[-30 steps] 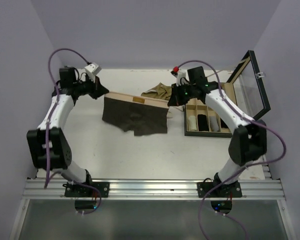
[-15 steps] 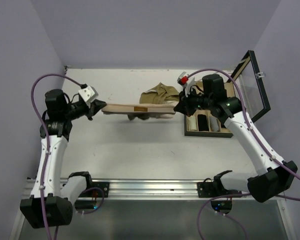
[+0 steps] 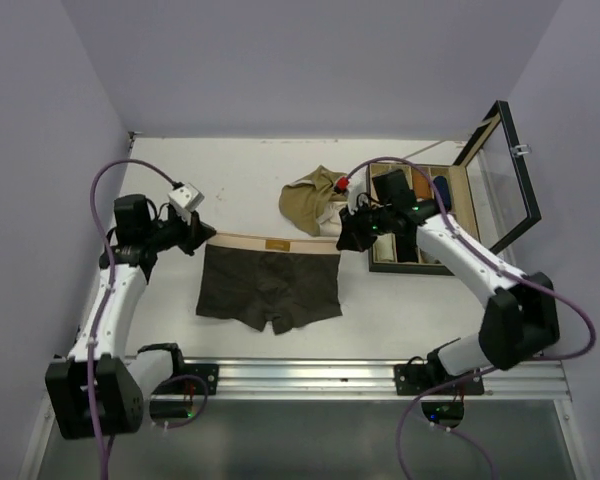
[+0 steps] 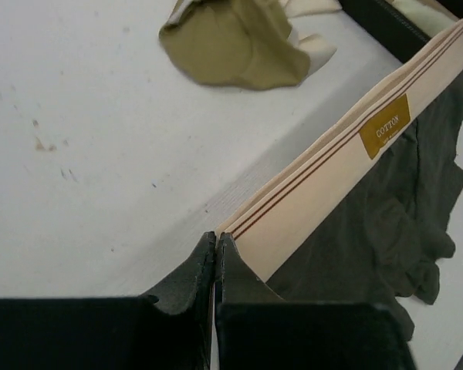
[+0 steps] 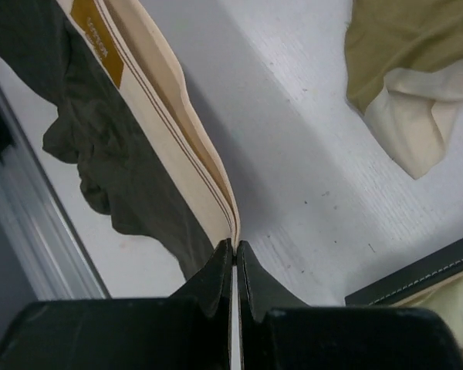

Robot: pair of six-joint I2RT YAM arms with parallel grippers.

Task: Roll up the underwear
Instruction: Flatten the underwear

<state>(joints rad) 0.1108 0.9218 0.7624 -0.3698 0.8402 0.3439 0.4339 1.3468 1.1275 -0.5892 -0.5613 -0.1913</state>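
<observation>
— What do the two hands hold now?
— I see the left gripper (image 3: 196,238) pressed together on the left end of the waistband (image 3: 271,244) of the brown briefs (image 3: 270,288). In my left wrist view the fingers (image 4: 201,266) meet on the band with no gap. The right gripper (image 3: 346,238) pinches the right end in the same way.
— And where are the briefs?
— In the middle of the table (image 3: 230,170), on its near half. The band is pulled straight between the two grippers, and both wrist views show its shadow on the table under it, so I judge it a little raised. A gold label (image 4: 384,126) with the word COTTON sits on the band. The dark cloth spreads from the band toward the rail (image 3: 300,378), the legs pointing to me. If the legs touch the table, I cannot tell.
— The other pair?
— The olive briefs (image 3: 310,198) lie in a crumpled heap behind the band, near the right gripper but apart from the brown pair. Some cream cloth shows at its right side.
— Anything else?
— A box (image 3: 420,267) with its lid (image 3: 502,170) open stands to the right, and rolled things, white and dark, fill its compartments
</observation>
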